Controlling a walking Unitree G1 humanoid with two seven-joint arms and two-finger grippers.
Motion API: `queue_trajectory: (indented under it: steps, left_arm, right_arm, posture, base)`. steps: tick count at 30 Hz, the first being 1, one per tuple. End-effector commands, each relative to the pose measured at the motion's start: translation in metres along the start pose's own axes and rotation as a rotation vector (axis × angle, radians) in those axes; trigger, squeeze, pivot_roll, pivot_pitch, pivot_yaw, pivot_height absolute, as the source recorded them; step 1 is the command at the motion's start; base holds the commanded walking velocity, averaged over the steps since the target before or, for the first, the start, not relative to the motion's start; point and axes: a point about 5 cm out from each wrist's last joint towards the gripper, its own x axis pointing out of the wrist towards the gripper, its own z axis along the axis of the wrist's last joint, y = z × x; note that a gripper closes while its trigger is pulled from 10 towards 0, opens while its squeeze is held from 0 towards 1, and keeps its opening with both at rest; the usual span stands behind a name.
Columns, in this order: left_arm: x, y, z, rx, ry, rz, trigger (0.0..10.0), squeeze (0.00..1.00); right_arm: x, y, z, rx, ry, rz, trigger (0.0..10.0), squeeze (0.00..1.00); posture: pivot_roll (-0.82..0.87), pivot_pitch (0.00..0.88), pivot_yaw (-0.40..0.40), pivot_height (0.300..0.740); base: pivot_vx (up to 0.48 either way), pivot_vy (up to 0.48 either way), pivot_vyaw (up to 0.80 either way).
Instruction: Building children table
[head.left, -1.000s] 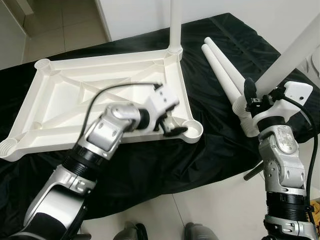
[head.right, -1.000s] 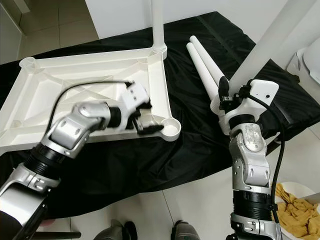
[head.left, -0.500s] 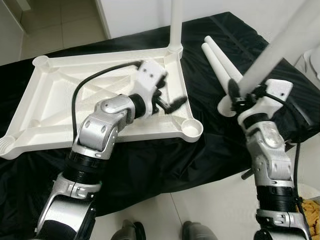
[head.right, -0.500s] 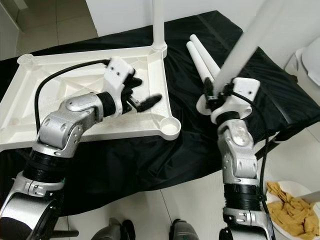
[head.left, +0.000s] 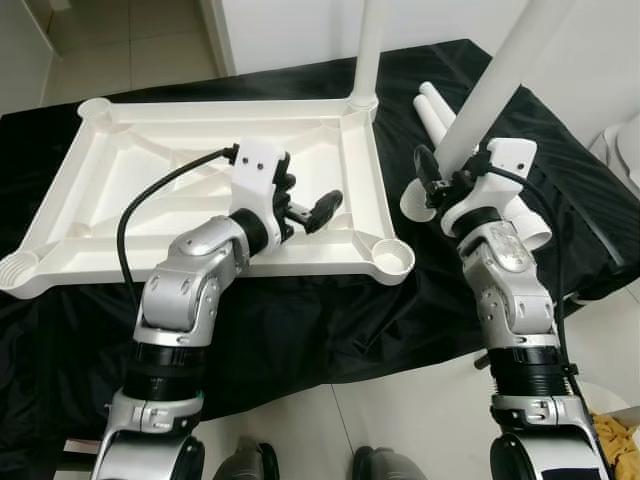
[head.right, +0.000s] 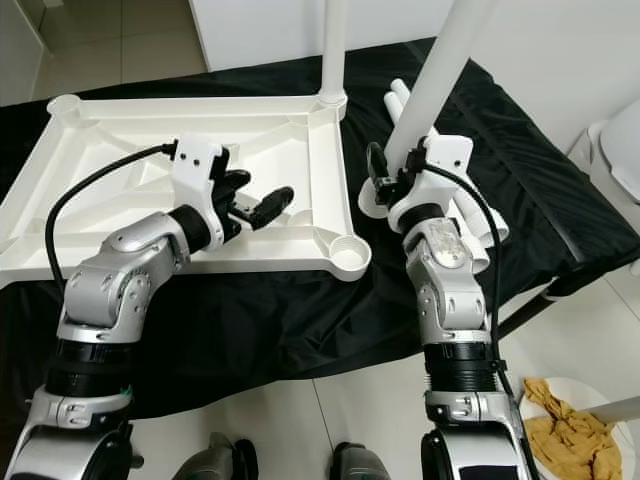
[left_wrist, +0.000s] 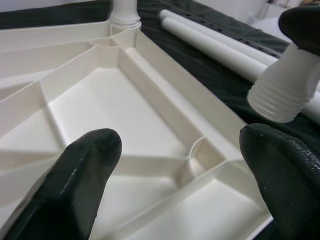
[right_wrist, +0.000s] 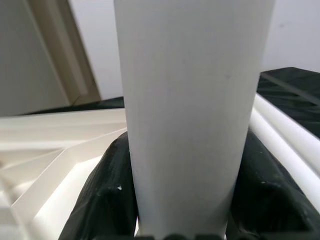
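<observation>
The white tabletop (head.left: 150, 150) lies upside down on a black cloth. One white leg (head.left: 367, 50) stands upright in its far right corner socket. The near right corner socket (head.left: 396, 258) holds nothing. My right gripper (head.left: 445, 180) is shut on another white leg (head.left: 490, 90), tilted, its threaded end (left_wrist: 285, 90) hanging just right of the tabletop's right rim. In the right wrist view that leg (right_wrist: 190, 110) sits between the black fingers (right_wrist: 105, 195). My left gripper (head.left: 310, 205) hovers open over the ribbed underside near the right rim, nothing between its fingers (left_wrist: 85, 170). Two spare legs (left_wrist: 215, 45) lie on the cloth beyond.
The black cloth (head.left: 300, 330) hangs over the front edge toward the tiled floor (head.left: 400, 420). A white bowl with yellow cloth (head.right: 575, 410) sits on the floor at the lower right. A white object (head.right: 620, 140) stands at the right edge.
My left gripper has lifted away from the near right corner socket and drawn back over the tabletop. My right gripper has carried its leg leftward, close to the tabletop's right rim.
</observation>
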Motion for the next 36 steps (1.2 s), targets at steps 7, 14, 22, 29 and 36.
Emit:
queue_trajectory:
  steps: [7,14,22,29,36]
  left_arm:
    - [-0.021,-0.041,-0.001,0.073,-0.078,-0.296,10.0,0.00]
    - [-0.027,-0.050,-0.009,0.053,-0.066,-0.365,10.0,0.00]
    - [-0.030,-0.049,-0.024,0.111,0.003,-0.367,10.0,0.00]
    - [-0.033,-0.051,-0.024,0.121,0.021,-0.395,10.0,0.00]
    - [-0.033,-0.048,-0.024,0.139,0.026,-0.398,10.0,0.00]
  right_arm:
    - [-0.002,0.024,-0.016,-0.019,0.038,0.122,10.0,0.00]
    - [-0.003,0.030,-0.020,-0.015,0.045,0.148,10.0,0.00]
    - [-0.007,0.036,-0.025,-0.013,0.050,0.162,10.0,0.00]
    - [-0.018,0.036,-0.031,-0.009,0.067,0.138,10.0,0.00]
    - [-0.034,0.027,-0.035,0.005,0.072,0.055,10.0,0.00]
  posture:
    - [-0.04,0.067,-0.004,0.740]
    - [-0.04,0.059,-0.002,0.740]
    - [-0.04,0.048,-0.006,0.740]
    - [-0.03,0.042,0.001,0.740]
    - [-0.04,0.043,0.012,0.740]
  base:
    - [0.000,0.000,0.00]
    - [0.000,0.000,0.00]
    - [0.000,0.000,0.00]
    - [0.000,0.000,0.00]
    - [0.000,0.000,0.00]
